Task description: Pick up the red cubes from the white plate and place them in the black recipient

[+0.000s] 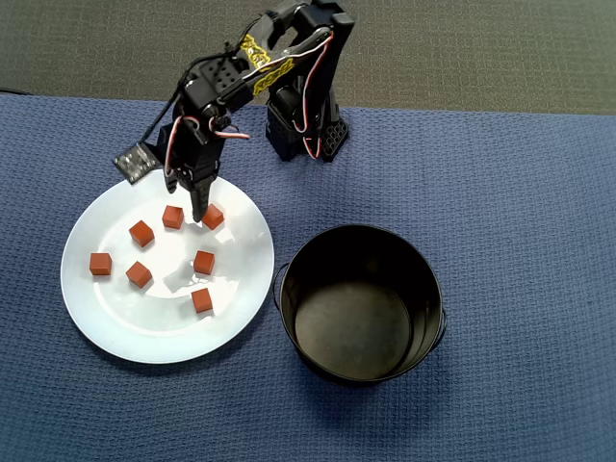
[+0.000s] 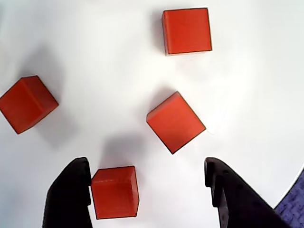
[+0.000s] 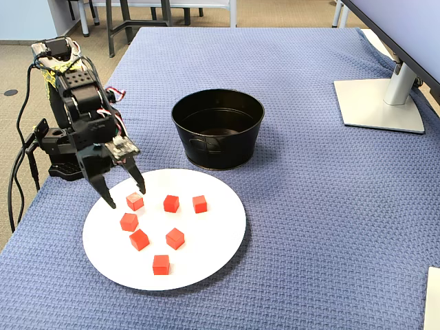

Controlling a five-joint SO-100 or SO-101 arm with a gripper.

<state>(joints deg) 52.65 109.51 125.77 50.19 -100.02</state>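
— Closest to your wrist lens, what do you see?

— One cube (image 2: 115, 191) sits low in the wrist view, showing just beside the finger on that view's left (image 2: 71, 194). The other finger (image 2: 228, 194) stands well apart from it, so your hand (image 2: 148, 190) is partly open, with nothing grasped.

— And the other cubes?

— You have three more in the wrist view: one (image 2: 175, 122) turned diagonal near the centre, one (image 2: 186, 31) at the top, one (image 2: 27, 103) at the left. All lie on the plate (image 2: 95, 47).

— How many from above?

— Seven cubes (image 1: 203, 262) show in the overhead view, all on the plate (image 1: 115, 322), spread over its upper and middle part. Your hand (image 1: 199, 209) points down at the plate's top edge, between two cubes.

— Where's the pot?

— Just beside the plate on the overhead view's right, near its rim; whether they touch, you can't tell. The pot (image 1: 361, 303) stands upright on the blue table (image 1: 520, 192) and holds no cubes. In the fixed view it (image 3: 218, 128) sits behind the plate (image 3: 213, 234), and your hand (image 3: 126, 195) straddles the cube (image 3: 135, 201) nearest the arm.
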